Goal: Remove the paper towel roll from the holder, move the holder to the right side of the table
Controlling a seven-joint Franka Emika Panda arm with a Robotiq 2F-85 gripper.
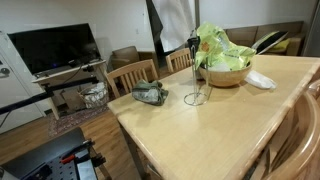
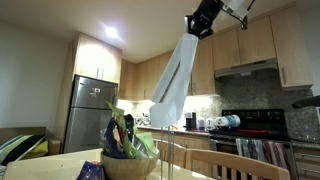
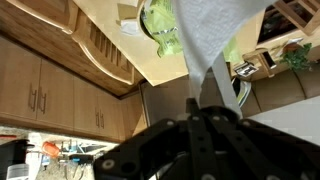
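The paper towel roll [image 2: 175,75] hangs high in the air as a long white drooping shape. It also shows at the top of an exterior view [image 1: 175,25] and in the wrist view [image 3: 210,35]. My gripper [image 2: 195,28] is shut on its upper end, and in the wrist view the fingers [image 3: 207,100] pinch the white paper. The gripper itself is out of frame in an exterior view. The holder [image 1: 195,90], a thin wire stand with a ring base, stands bare and upright on the table [image 1: 200,140], below the hanging paper.
A wooden bowl of green plastic bags [image 1: 225,72] stands right next to the holder and also shows in an exterior view [image 2: 130,165]. A crumpled white napkin [image 1: 260,80] lies beside the bowl. A dark object [image 1: 150,95] lies near the table's edge. Slatted chairs [image 1: 130,75] surround the table.
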